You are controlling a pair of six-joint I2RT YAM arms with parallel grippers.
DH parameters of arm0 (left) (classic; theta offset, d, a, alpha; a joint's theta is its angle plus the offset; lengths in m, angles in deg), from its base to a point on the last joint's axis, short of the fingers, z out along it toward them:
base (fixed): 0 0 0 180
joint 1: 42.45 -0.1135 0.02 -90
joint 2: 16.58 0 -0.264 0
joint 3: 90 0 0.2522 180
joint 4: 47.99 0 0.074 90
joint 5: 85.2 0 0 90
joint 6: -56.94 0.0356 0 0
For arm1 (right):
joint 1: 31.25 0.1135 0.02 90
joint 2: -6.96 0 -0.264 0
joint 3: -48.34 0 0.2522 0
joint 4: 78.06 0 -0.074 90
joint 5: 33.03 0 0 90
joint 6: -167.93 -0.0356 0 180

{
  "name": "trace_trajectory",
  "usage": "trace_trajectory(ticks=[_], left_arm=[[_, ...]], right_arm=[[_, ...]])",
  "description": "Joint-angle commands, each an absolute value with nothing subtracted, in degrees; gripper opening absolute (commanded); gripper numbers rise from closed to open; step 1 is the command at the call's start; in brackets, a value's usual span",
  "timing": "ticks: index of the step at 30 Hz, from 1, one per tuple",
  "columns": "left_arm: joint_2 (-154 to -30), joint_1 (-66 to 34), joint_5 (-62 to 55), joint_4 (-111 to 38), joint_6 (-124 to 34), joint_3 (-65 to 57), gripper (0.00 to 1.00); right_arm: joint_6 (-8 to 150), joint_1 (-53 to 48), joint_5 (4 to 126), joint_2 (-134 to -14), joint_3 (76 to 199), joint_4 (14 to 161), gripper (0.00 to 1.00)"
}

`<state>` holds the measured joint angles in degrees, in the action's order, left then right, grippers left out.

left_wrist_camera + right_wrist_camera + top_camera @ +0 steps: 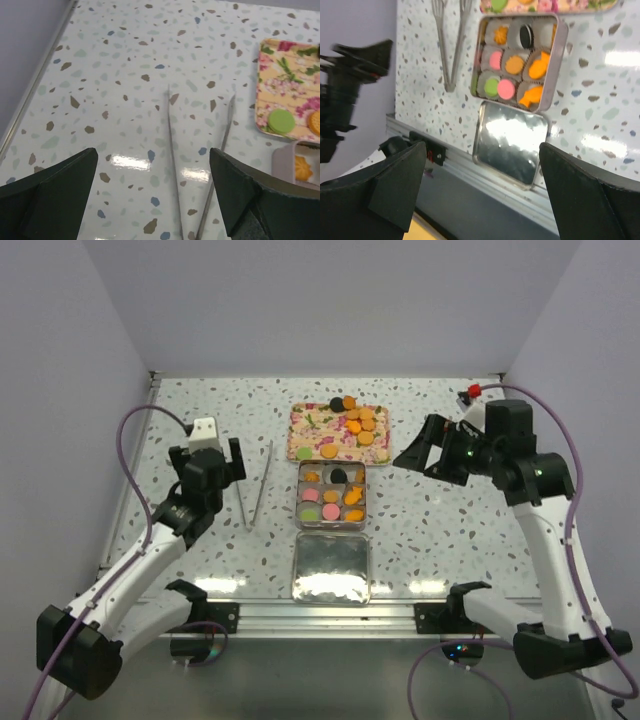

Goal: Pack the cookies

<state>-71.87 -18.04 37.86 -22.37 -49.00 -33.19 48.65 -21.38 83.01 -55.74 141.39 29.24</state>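
On my speckled table (450, 530) both arms are raised off the surface; the left gripper (152, 152) hangs above the metal tongs (171, 145) with its jaws released and nothing between them; the right gripper (482, 145) hovers off to the right of the tin, jaws likewise spread and empty. The floral tray (305, 435) lies at the far middle, the silver lid (332, 565) at the near edge, the nine-compartment tin (558, 50) between them; the cookies (360, 423) sit partly loose on the tray, mostly toward its right end, and partly in the tin's compartments.
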Motion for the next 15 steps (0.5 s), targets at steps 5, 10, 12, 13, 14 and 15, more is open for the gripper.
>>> trace_trajectory(ticks=[5,10,12,13,14,15], left_arm=[[-69.14,-19.59,50.86,-48.71,-49.94,-52.15,1.00],[-70.99,-19.86,46.91,-43.82,-50.63,-49.70,1.00],[-69.76,-19.86,45.24,-42.15,-51.24,-49.35,1.00],[-69.24,-19.86,44.45,-41.45,-51.25,-49.26,1.00],[-68.45,-19.86,43.66,-40.39,-51.25,-49.08,1.00],[-68.18,-19.86,42.52,-39.60,-51.68,-49.08,1.00]], right_arm=[[47.97,-21.14,81.22,-46.57,139.73,33.68,0.99],[47.96,-21.23,83.43,-44.11,135.49,33.42,0.99],[47.87,-21.14,83.78,-42.53,133.47,34.21,0.99],[47.78,-21.14,83.60,-42.26,133.21,34.04,0.99],[47.52,-21.05,83.43,-42.26,132.68,33.51,0.99],[47.61,-21.05,83.86,-42.78,132.50,33.42,0.99]])
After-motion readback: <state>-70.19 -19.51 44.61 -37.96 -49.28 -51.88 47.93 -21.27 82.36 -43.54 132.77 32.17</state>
